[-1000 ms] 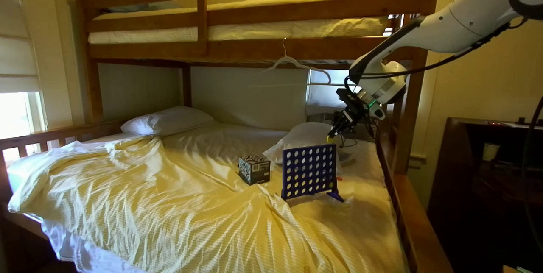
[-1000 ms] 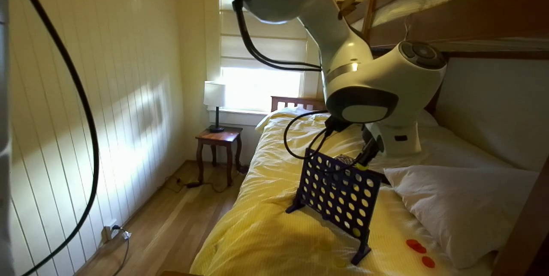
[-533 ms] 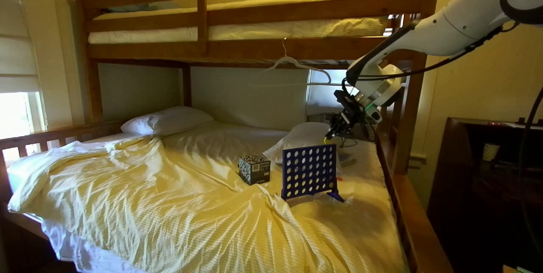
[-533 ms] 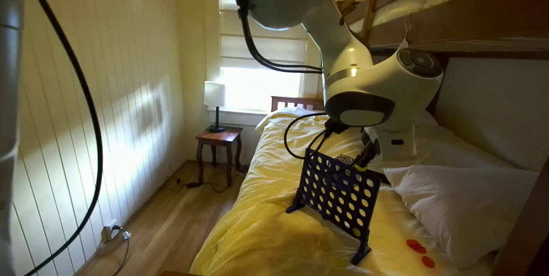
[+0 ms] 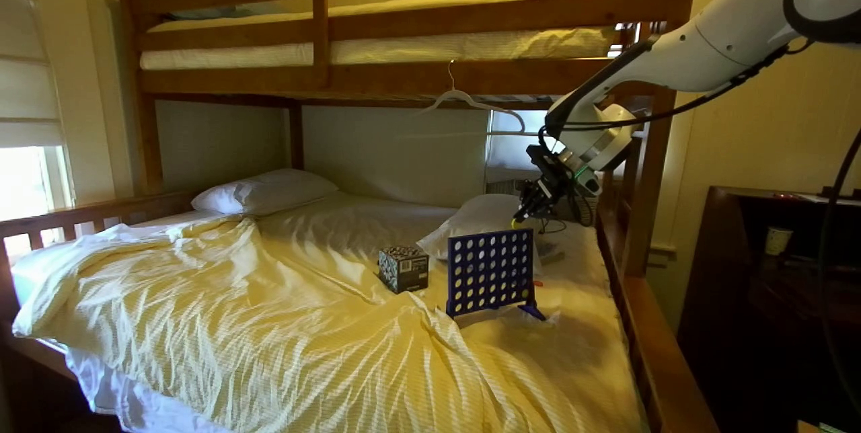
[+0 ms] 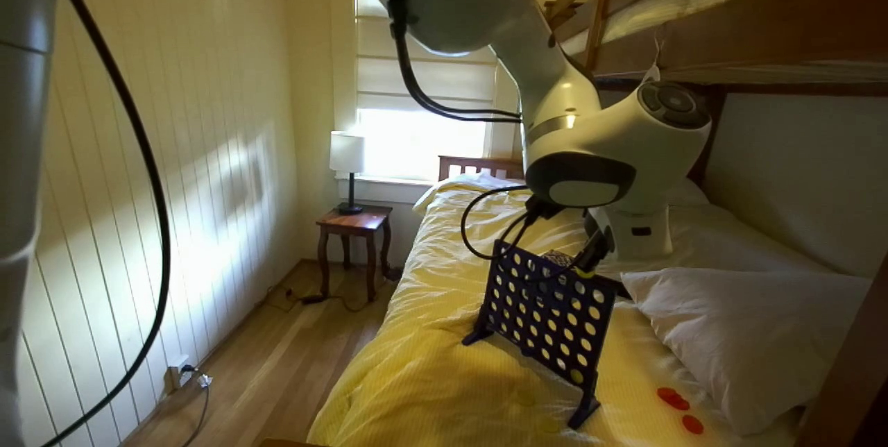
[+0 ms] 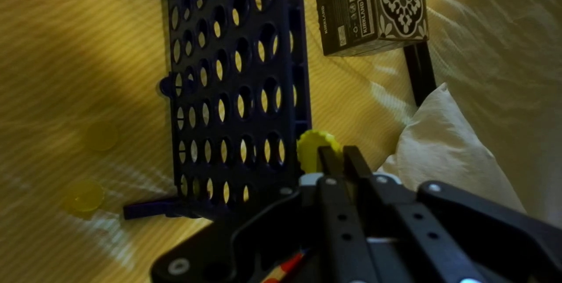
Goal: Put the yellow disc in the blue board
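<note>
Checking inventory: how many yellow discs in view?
4: a held disc in the gripper; apparently a seated disc in the blue board, bottom row; one loose disc and another loose disc on the bedding. Others may be hidden.

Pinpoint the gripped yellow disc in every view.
In an exterior view: yellow disc, right of centre.
In an exterior view: yellow disc, below and right of centre.
Wrist view: yellow disc, just below and right of centre.
Shared landmark: blue board, its top edge nearby.
</note>
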